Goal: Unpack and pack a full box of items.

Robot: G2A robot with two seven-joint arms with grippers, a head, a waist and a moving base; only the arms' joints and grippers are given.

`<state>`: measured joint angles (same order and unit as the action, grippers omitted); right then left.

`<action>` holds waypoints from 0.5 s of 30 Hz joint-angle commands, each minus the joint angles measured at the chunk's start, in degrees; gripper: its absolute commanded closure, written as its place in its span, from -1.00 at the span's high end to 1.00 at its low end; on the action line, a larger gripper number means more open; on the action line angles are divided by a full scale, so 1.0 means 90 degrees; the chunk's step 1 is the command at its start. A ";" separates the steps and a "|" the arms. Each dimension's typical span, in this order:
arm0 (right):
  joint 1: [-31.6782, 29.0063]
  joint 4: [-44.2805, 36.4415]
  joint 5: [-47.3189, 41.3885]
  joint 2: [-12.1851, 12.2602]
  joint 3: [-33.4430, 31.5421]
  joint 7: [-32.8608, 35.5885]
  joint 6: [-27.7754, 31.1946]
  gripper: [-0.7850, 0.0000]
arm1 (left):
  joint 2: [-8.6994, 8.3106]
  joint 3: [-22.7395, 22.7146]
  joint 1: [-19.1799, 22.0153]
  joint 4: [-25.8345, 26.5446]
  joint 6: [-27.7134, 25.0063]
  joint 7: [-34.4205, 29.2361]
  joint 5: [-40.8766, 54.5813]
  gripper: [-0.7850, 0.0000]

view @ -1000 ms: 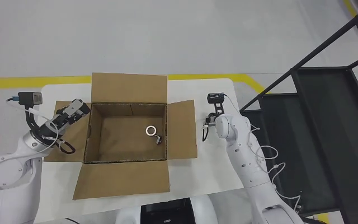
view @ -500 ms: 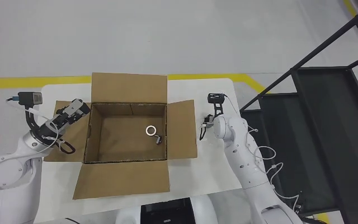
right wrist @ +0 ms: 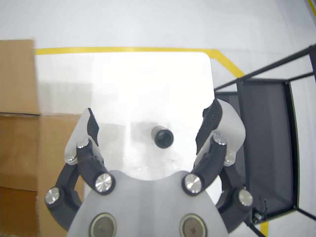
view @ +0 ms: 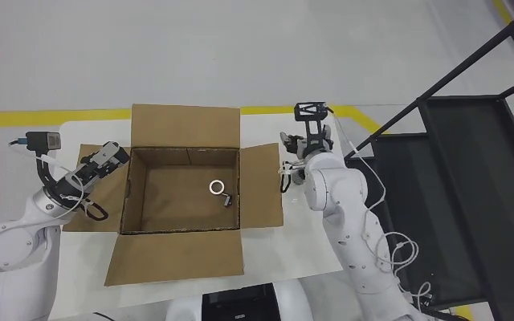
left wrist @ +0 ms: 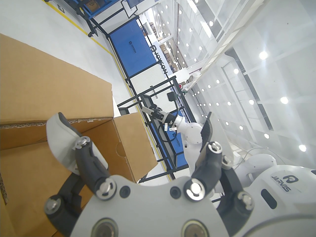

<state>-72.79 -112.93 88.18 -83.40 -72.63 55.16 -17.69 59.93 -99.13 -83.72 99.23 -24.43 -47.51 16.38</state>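
I see the open brown cardboard box [view: 185, 241] on the white table [view: 261, 132], with a small white ring [view: 216, 187] and a small dark piece [view: 227, 198] on its floor near the right wall. My left gripper [left wrist: 133, 127] hangs spread beside the box's left wall. My right gripper [right wrist: 153, 114], fingers wide apart, hovers over the table right of the box, above a short black cylinder [right wrist: 163, 138].

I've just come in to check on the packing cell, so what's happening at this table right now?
A two-armed robot is working around an open cardboard box on the white table. Inside the box lie a pale ring and a small dark item. The left gripper, open, sits by the box's left flap. The right gripper, open and holding nothing, hovers over the table beside the box, above a small black cylinder.
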 commanded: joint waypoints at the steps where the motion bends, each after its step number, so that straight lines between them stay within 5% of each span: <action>1: 0.0105 -0.0181 -0.0503 -0.0037 0.0203 -0.0222 0.0215 1.00 | 0.0000 0.0000 0.0000 0.0000 0.0000 0.0000 0.0000 1.00; 9: 0.0830 0.0426 -0.2327 -0.0199 0.1098 -0.0318 0.1134 1.00 | 0.0000 0.0000 0.0000 0.0000 0.0000 0.0000 0.0000 1.00; 15: 0.1448 0.1371 -0.3062 -0.0392 0.1944 0.0074 0.0928 1.00 | 0.0000 0.0000 0.0000 0.0000 0.0000 0.0000 0.0000 1.00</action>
<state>-60.79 -102.52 62.11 -86.60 -56.43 54.94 -8.70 59.93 -99.13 -83.72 99.23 -24.43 -47.51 16.38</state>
